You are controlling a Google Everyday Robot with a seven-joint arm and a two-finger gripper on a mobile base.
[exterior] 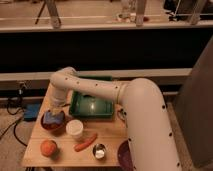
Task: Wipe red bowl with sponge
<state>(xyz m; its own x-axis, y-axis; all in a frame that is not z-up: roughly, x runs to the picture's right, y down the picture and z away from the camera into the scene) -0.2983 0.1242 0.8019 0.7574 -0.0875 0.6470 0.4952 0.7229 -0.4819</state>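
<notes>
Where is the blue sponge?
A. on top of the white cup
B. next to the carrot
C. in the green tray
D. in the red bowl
D: the sponge lies inside the red bowl, left of the white cup, with the gripper right over it.
</notes>
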